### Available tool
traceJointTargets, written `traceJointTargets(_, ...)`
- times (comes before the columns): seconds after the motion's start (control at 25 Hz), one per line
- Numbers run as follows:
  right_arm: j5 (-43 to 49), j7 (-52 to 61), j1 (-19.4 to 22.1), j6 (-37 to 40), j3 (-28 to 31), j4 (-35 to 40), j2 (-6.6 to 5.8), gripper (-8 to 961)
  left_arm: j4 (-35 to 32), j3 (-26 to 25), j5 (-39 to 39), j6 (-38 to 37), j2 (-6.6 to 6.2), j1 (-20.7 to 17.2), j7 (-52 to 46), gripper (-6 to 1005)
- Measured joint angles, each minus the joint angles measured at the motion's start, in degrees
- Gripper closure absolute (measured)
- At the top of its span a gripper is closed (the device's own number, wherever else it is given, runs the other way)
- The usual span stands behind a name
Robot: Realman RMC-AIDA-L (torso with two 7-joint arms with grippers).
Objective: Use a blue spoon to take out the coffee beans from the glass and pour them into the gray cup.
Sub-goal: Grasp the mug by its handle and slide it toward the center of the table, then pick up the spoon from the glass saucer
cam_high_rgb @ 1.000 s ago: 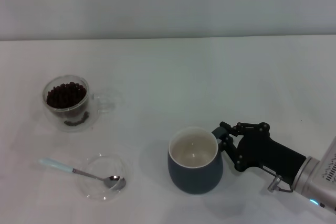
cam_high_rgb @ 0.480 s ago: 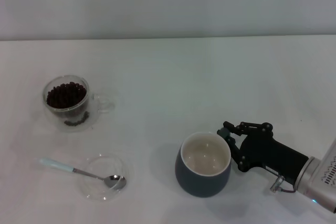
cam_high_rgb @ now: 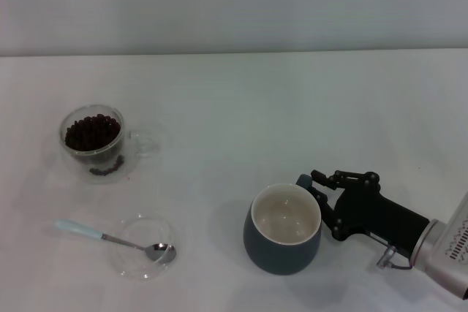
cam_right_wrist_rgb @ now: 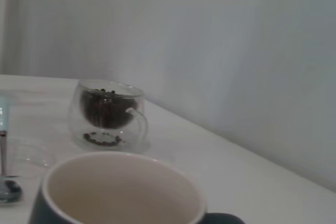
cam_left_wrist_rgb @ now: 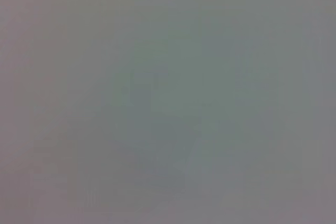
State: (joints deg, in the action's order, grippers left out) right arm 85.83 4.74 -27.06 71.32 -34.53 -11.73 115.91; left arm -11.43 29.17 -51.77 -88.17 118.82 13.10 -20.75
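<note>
The gray cup (cam_high_rgb: 281, 250) stands at the front right of the table, its cream inside empty. My right gripper (cam_high_rgb: 316, 193) is opening at the cup's handle side, coming in from the right. The cup's rim fills the near part of the right wrist view (cam_right_wrist_rgb: 121, 192). The glass (cam_high_rgb: 93, 144) with the coffee beans (cam_high_rgb: 92, 131) stands at the far left, seen also as the glass (cam_right_wrist_rgb: 107, 114) in the wrist view. The blue spoon (cam_high_rgb: 110, 239) lies with its bowl in a low dish, handle pointing left. The left gripper is out of view.
A shallow clear glass dish (cam_high_rgb: 145, 246) sits at the front left under the spoon's bowl. A few beans lie in the glass's double-walled base (cam_high_rgb: 108, 170). White table (cam_high_rgb: 241, 122) stretches between glass and cup. The left wrist view shows only plain grey.
The gray cup has shifted a little to the right and toward the front together with my right gripper. Glass, spoon and dish have stayed put.
</note>
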Motion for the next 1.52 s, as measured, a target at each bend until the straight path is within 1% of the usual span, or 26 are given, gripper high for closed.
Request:
traceJointTargets(0.04,-0.1,0.0,0.1,-0.1,0.2,0.1,-0.02,747,0.0,0.0,0.0,0.0,0.0,0.0,0.0,288)
traceJointTargets(0.4,-0.6,0.0,1.4,0.2,0.5,0.6,-0.26,571,-0.1,-0.1,0.0,0.1,-0.09,-0.2,0.9,287)
traceJointTargets(0.72,-0.6,0.0,3.9,2.6,0.5,1.4,-0.41,408,-0.1,-0.1,0.0,0.1,-0.08,-0.3,1.0,287)
traceJointTargets(0.88,-0.6,0.0,5.8,5.1,0.5,2.3,-0.47,409,-0.1,-0.1,0.1,0.0,-0.04,-0.3,0.8,287)
traceJointTargets(1.16,-0.6,-1.2,7.9,7.1,0.5,3.1,-0.52,411,0.1,-0.1,0.1,-0.1,0.01,-0.5,0.7,288)
traceJointTargets(1.52,-0.6,-1.6,8.4,7.1,0.5,3.5,-0.52,413,0.3,-0.1,0.1,-0.2,0.06,-0.5,0.6,288)
